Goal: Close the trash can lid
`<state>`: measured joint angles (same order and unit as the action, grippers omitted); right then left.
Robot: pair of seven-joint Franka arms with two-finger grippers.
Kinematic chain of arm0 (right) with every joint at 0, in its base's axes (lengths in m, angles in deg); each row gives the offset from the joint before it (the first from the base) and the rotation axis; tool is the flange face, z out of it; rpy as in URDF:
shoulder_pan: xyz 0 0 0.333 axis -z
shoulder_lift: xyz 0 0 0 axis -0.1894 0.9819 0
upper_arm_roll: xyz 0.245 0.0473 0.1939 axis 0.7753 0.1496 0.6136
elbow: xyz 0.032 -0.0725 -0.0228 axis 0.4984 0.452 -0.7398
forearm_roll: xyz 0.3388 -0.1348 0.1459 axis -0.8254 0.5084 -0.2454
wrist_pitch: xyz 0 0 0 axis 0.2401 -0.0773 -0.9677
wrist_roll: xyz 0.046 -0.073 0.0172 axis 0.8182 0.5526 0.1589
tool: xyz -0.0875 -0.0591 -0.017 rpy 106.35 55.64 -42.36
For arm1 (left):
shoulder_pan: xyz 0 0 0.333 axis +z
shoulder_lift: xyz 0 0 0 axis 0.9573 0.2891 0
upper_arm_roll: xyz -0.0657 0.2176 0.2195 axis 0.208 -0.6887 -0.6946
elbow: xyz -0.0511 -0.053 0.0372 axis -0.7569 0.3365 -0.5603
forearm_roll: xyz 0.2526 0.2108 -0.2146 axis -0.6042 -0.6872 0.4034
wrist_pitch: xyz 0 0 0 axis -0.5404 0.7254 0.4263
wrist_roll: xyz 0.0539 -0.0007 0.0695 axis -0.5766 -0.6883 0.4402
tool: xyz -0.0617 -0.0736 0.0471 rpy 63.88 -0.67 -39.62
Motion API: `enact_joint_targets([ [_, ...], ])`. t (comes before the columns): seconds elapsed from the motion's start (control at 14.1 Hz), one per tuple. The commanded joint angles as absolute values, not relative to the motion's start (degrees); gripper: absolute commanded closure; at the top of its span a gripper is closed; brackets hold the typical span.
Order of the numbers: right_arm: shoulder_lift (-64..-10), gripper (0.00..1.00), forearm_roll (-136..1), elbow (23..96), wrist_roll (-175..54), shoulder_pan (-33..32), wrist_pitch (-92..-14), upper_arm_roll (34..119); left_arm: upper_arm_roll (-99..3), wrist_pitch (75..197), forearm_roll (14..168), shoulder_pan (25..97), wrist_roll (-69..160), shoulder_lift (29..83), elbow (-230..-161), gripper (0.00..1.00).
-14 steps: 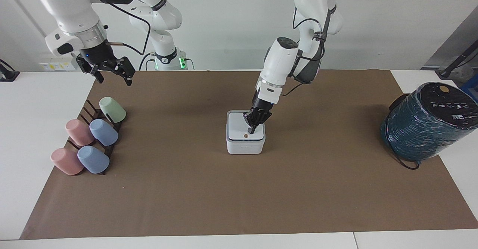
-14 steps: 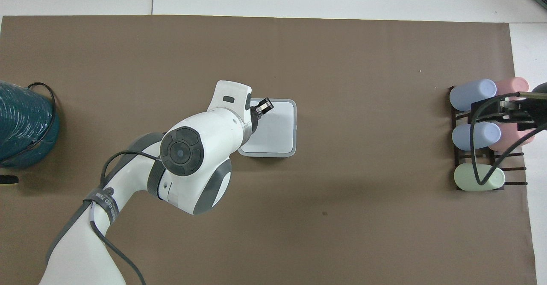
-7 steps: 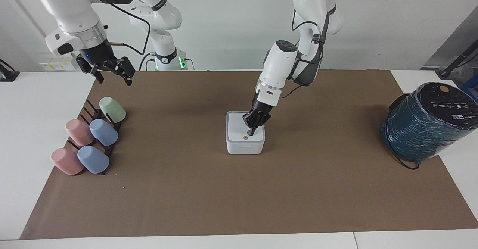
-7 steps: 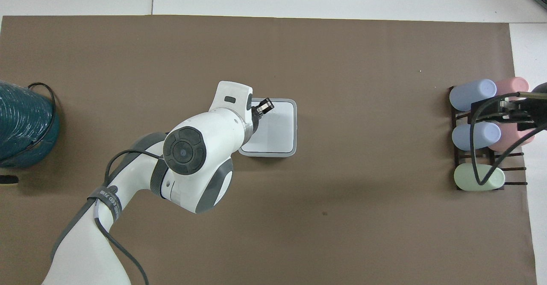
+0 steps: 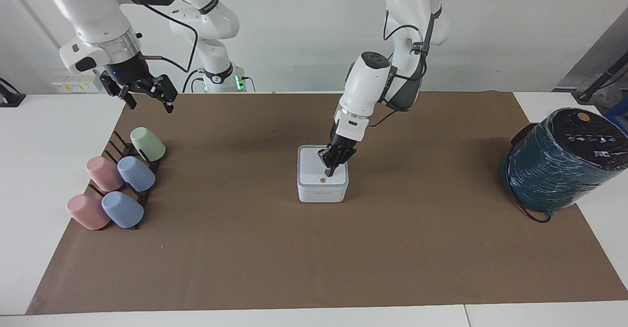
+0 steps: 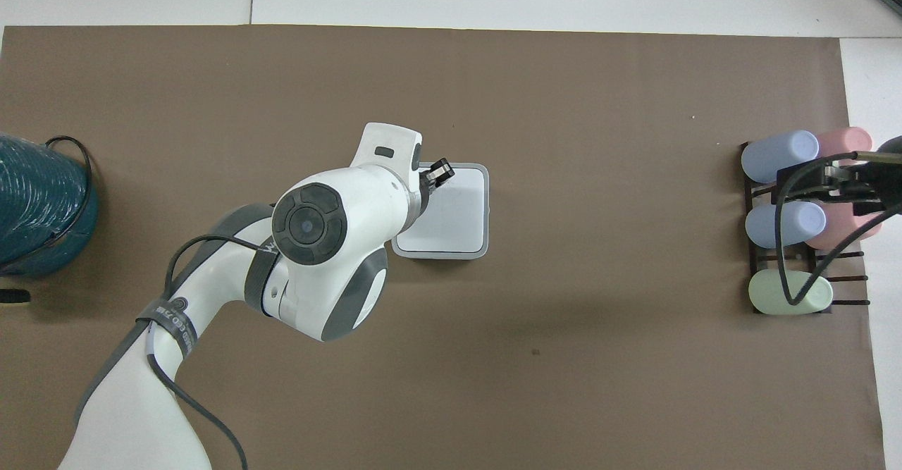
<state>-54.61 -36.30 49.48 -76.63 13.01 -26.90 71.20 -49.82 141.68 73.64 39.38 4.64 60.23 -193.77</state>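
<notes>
The small white trash can [image 5: 322,192] stands in the middle of the brown mat; it also shows in the overhead view [image 6: 461,248]. Its white lid [image 5: 312,169] lies flat on the can, orange dot up [image 5: 322,180]; the lid also shows from above [image 6: 458,209]. My left gripper [image 5: 331,170] points down with its fingers together, its tip on or just above the lid beside the orange dot; in the overhead view it [image 6: 438,172] shows at the lid's edge, mostly under the arm. My right gripper [image 5: 147,93] is open and empty, up over the rack of cups; this arm waits.
A dark rack holds several pastel cups [image 5: 136,173] at the right arm's end of the mat; it also shows from above [image 6: 786,223]. A large teal-wrapped cylinder [image 5: 559,163] with a black cable lies at the left arm's end.
The lid has gone from slightly raised to flat on the can. The left arm's wrist has risen a little and tilted more upright; its fingertips stay on the lid. The right arm has not moved.
</notes>
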Motion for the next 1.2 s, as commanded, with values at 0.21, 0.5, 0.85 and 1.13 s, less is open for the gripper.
enact_joint_targets([
  [0.21, -56.01, 0.0, -35.76, 51.05, -74.86, 13.56, -27.26, 71.57, -50.01, 125.81, 73.7, 43.55, 9.2, 56.39, -188.8, 0.96],
  [0.5, -56.01, 0.0, -35.85, 51.14, -74.77, 13.56, -27.53, 71.57, -50.01, 109.47, 74.32, 51.46, 25.61, 50.77, -187.47, 0.96],
  [0.85, -56.01, 0.0, -33.91, 51.22, -72.22, 13.82, -28.14, 71.48, -50.19, 95.21, 73.8, 63.33, 48.65, 44.78, -187.65, 0.91],
  [1.13, -56.01, 0.0, -34.44, 51.31, -72.75, 13.82, -28.06, 71.57, -50.54, 89.13, 69.76, 66.69, 53.08, 41.36, -187.56, 0.78],
])
